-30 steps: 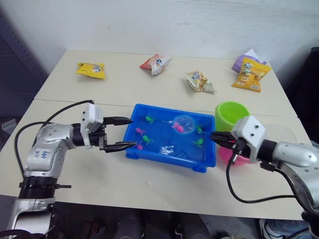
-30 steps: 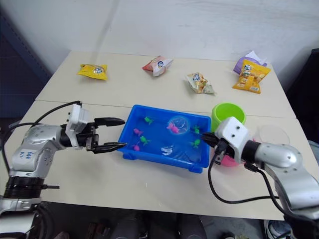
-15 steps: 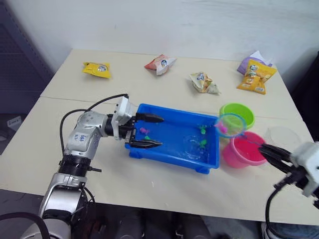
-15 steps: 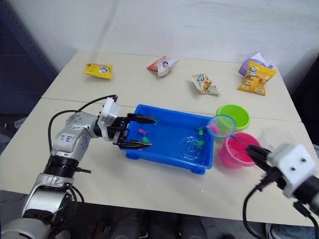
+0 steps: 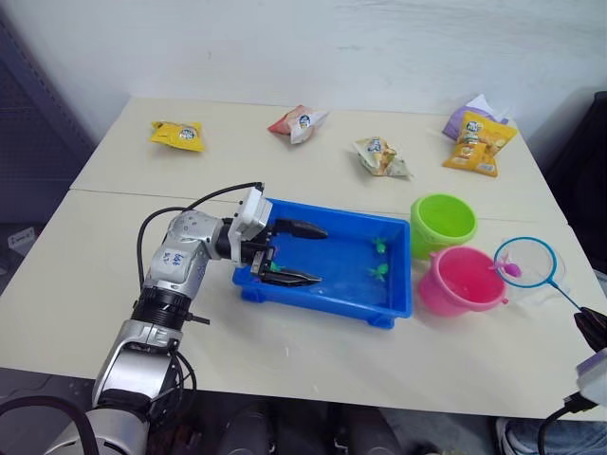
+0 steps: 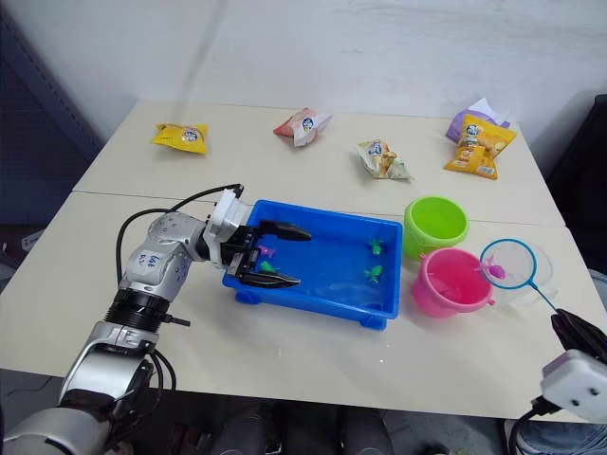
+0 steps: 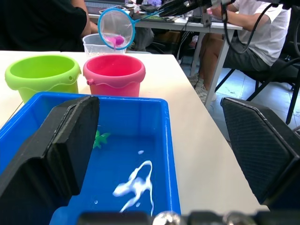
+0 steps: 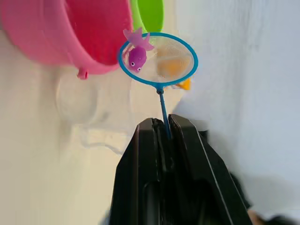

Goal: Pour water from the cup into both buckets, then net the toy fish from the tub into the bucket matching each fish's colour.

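Net [image 8: 157,60] pinched in right pincer [image 8: 161,129], beside pink bucket [image 5: 462,282]

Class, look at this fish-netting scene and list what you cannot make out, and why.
- Water in the pink bucket and green bucket: not discernible in the eye views.
- The cup: mostly behind the net in the left eye view.
- Fish in the tub near the left gripper: partly covered by its open jaws.
- Right gripper: cut off by the left eye view's edge.
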`<control>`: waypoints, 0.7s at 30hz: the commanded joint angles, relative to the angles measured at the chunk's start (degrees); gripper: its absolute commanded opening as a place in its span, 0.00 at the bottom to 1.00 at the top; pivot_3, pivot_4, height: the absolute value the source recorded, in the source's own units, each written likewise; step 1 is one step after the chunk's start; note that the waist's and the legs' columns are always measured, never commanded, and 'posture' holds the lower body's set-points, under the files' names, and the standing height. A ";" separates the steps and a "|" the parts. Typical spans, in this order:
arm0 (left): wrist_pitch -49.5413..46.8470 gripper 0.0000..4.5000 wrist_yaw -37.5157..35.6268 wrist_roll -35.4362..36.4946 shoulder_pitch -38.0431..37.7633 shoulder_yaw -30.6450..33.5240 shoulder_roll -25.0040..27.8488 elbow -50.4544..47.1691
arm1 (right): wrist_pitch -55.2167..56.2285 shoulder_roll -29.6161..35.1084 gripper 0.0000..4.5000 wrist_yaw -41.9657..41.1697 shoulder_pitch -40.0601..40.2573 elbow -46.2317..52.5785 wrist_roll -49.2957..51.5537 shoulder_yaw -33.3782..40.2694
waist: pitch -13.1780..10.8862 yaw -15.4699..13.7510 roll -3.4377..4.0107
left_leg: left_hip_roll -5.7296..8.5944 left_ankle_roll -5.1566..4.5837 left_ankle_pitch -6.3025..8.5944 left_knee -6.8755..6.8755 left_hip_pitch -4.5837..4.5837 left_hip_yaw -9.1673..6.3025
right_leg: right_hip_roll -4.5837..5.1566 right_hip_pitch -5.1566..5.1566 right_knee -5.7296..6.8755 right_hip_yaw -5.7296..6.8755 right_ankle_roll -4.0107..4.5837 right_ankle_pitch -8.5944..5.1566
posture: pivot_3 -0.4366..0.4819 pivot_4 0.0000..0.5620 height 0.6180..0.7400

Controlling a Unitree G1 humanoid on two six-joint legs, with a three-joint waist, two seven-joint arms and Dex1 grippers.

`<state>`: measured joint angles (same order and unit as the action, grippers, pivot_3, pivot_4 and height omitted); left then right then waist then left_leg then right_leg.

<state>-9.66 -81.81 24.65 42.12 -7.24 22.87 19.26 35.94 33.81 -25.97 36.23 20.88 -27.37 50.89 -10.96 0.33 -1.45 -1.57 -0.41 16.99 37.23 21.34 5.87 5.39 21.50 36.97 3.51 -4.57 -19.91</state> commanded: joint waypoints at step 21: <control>0.05 0.99 3.51 0.32 -1.79 2.51 1.35 -2.96 | 6.32 6.69 0.00 27.74 -0.86 -6.97 -10.30 -9.20 | 0.02 0.09 0.04 | -0.04 0.12 -0.07 -0.04 -0.06 0.03 | -0.06 -0.01 0.06 -0.06 0.07 -0.04 | 0.48 0.27 0.98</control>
<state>-10.02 -78.46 24.65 40.78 -6.57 23.34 18.37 43.95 40.42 5.11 35.08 12.83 -48.58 42.80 -10.94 0.42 -1.42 -1.63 -0.29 16.91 37.19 21.25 5.91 5.31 21.47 37.03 3.44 -4.50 -19.96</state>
